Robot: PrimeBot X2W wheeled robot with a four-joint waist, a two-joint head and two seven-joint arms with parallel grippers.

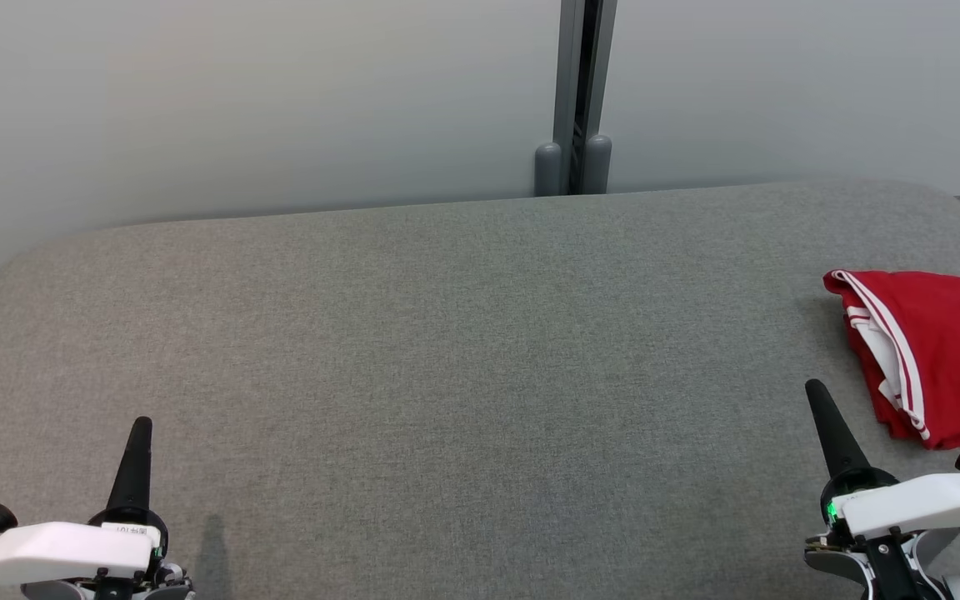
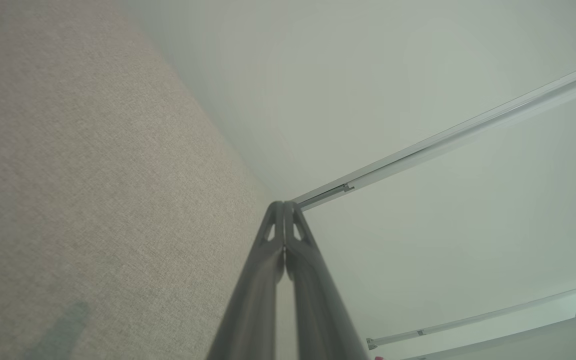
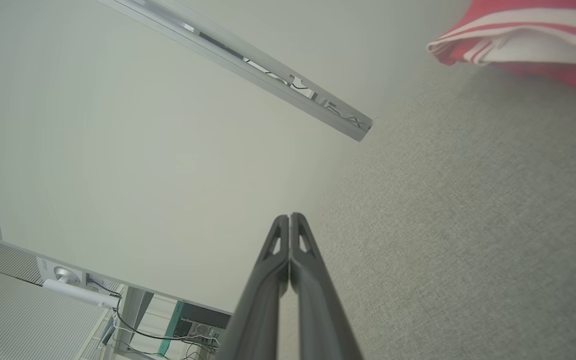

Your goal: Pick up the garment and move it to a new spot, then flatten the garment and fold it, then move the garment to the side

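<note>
The garment (image 1: 938,362), red with white stripes and a white lining, lies folded at the far right of the grey fabric table (image 1: 447,350), cut off by the head view's edge. Its striped edge (image 3: 513,40) shows at the top right of the right wrist view. My right gripper (image 1: 815,387) hovers just left of and nearer than the garment, apart from it, jaws pressed together (image 3: 289,217) with nothing between them. At the lower left my left gripper (image 1: 142,423) is likewise shut and empty (image 2: 284,205), far from the garment.
Behind the table stands a pale partition wall with a grey vertical post (image 1: 576,96) at its middle. The table's rounded far edge runs along that wall. Wide bare fabric stretches between the two grippers.
</note>
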